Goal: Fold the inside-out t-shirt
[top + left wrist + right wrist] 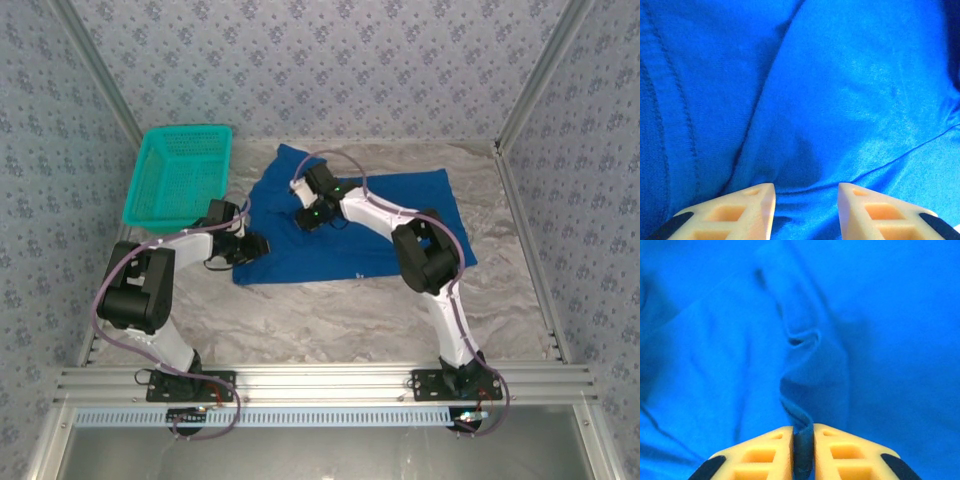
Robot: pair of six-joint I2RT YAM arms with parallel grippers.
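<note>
The inside-out t-shirt is royal blue and lies spread on the marbled table, its left part rumpled. My left gripper is at the shirt's near-left edge. In the left wrist view it stands open, its pale fingers apart and low over the wrinkled t-shirt, with a stitched hem at the left. My right gripper is over the shirt's upper-left part. In the right wrist view it is shut on a raised ridge of the t-shirt, which runs up between the fingertips.
A teal mesh basket stands at the back left, just left of the shirt. Patterned walls and metal posts close in the table on three sides. Bare marbled tabletop lies between the shirt and the arm bases.
</note>
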